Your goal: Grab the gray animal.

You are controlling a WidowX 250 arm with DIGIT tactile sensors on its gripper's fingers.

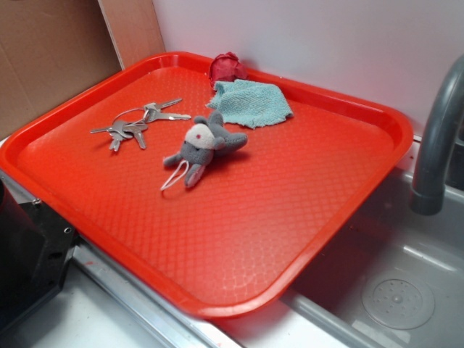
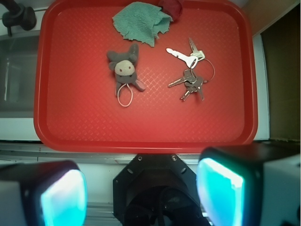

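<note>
Your landmark is the red tray (image 1: 304, 196), which lies across a sink edge; every place below is given against it, in left-to-right order of the exterior view.

Item 1: silver keys (image 1: 134, 123). You see a bunch on a ring, resting on the tray's floor near its far left rim, blades fanned outward.

Item 2: the gray animal (image 1: 203, 145). You find it lying on the tray's floor in the far half, just right of the keys and apart from them. Its whitish face with a red nose points upward, ears spread, and a thin white cord loop (image 1: 176, 176) trails from it toward the tray's near side.

Item 3: a dark red crumpled object (image 1: 227, 67). It sits against the tray's far rim; what it is you cannot tell.

Item 4: teal cloth (image 1: 250, 101). It lies bunched on the tray just right of the red object and just behind the toy.

Item 5: gray faucet (image 1: 435, 138), standing beyond the tray's right rim.

Item 6: gripper (image 2: 141, 197). In the wrist view your two fingers (image 2: 221, 193) stand spread wide, nothing between them, hanging outside the tray's near rim. The toy lies well ahead of them, across the tray, nearer the left-hand finger's line than the right-hand one's, untouched.
</note>
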